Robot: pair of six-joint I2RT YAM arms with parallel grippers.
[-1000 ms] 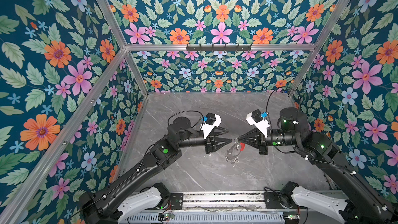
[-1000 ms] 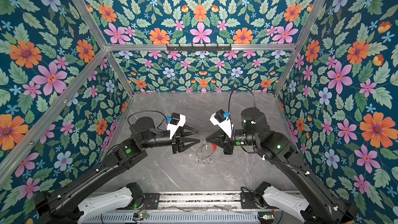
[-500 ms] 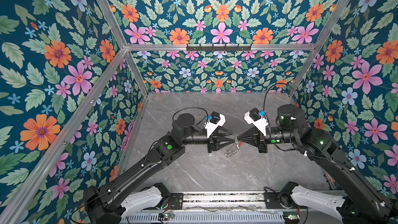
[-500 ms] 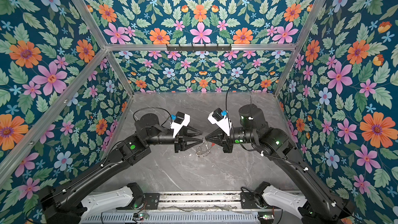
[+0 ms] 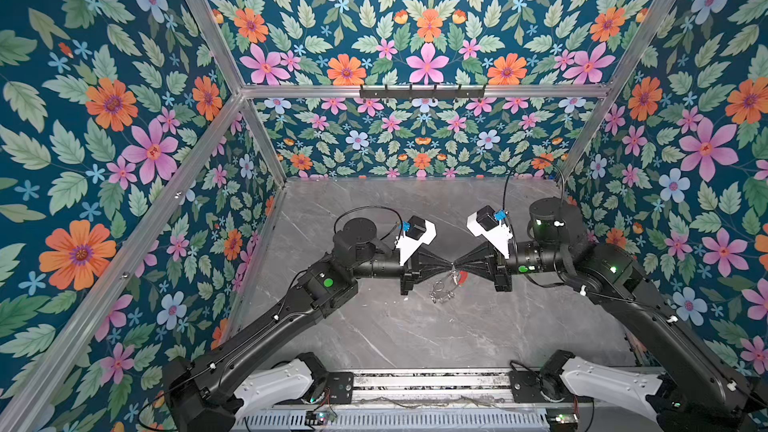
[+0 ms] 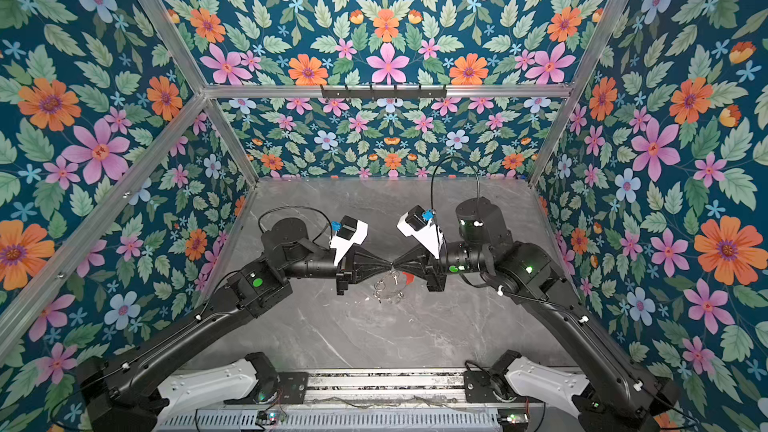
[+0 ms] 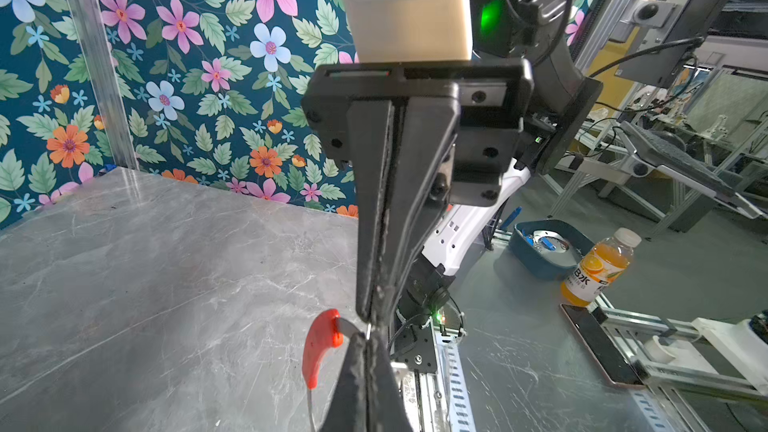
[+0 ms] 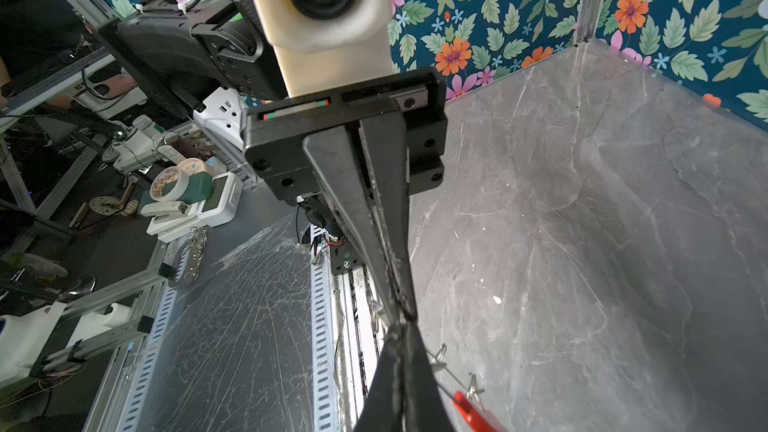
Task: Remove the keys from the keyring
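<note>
Closed within the last second: the black, taper-fingered left gripper [image 5: 445, 264], which was half spread and is now pressed together. Neither arm has shifted much.

**Item 1: keyring [image 7: 319, 347].** Large thin grey metal hoop with a red sleeve over one arc and small wire loops along its rim.
- Location: mid-table, hanging just under the point where the two grippers meet tip to tip. Its lowest arc hangs clear of the grey marbled tabletop [image 5: 395, 338].
- Handling, as judged: light, springy wire that is slick on bare metal and likely to twist or swing from a single pinch. The sleeve offers the surest hold.

**Item 2: keys [image 5: 440, 292].** Tiny silvery metal pieces on small split rings.
- Location: dangling at the hoop's lower left.
- Handling, as judged: nearly weightless and easily dropped. They are best taken by the flat, away from the hoop wire.

**Item 3: right gripper [image 5: 458, 263].** Black, same pattern as the left.
- State: pinched shut on the hoop wire just beside the sleeve, carrying it.

**Item 4: left gripper.**
- State: fingers together at that same wire. Whether it pinches the hoop or a small loop cannot be told.
</note>
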